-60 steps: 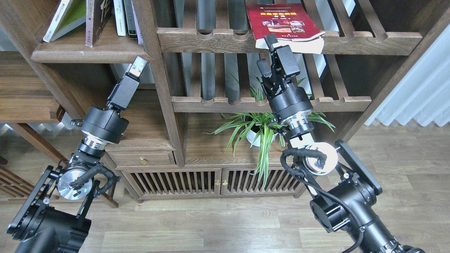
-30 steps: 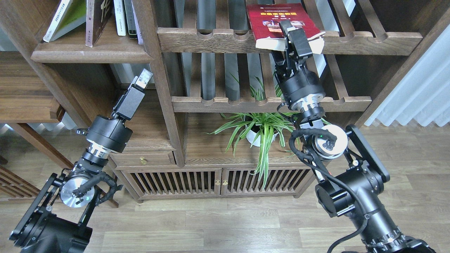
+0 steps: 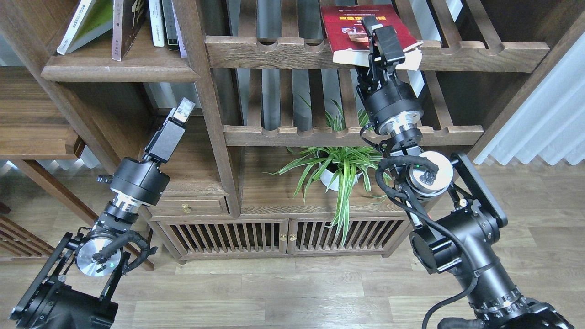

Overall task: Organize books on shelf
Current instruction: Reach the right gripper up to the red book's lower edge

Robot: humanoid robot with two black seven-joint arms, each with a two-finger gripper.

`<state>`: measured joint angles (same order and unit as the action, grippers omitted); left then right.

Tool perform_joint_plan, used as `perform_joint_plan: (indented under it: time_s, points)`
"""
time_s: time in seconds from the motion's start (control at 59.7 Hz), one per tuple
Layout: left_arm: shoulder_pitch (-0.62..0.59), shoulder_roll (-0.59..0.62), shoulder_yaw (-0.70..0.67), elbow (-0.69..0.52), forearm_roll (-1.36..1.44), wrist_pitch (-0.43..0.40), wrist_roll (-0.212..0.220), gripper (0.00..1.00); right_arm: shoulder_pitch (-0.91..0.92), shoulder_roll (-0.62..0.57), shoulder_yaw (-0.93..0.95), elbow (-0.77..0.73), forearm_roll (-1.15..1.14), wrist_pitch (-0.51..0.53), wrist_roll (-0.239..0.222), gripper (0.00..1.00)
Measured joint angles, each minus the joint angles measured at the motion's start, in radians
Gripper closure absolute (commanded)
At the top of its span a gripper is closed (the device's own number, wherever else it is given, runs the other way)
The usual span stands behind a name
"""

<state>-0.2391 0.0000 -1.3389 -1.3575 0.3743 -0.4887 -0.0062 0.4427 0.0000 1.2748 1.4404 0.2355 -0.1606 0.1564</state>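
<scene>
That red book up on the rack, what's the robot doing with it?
The robot's right tool is up at the red book, which lies flat on a slatted rack, its near edge overhanging the front rail. It is not gripping the book. The left tool hangs idle below the shelf, where other books stand.

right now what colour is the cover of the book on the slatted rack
Red, with small photos and yellow title text; the book shows best in the head view.
</scene>
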Motion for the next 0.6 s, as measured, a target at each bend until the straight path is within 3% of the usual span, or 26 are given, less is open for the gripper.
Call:
perform_joint_plan:
  time_s: [0.268,0.603]
  points:
    - [0.029,0.000,-0.008,0.001,0.000,0.000,0.000,0.04,0.032,0.000,0.012,0.000,0.001,-0.086,-0.004,0.03]
    - [0.055,0.001,-0.028,0.001,0.000,0.000,0.000,0.04,0.045,-0.004,0.023,0.000,0.002,-0.090,-0.005,0.07]
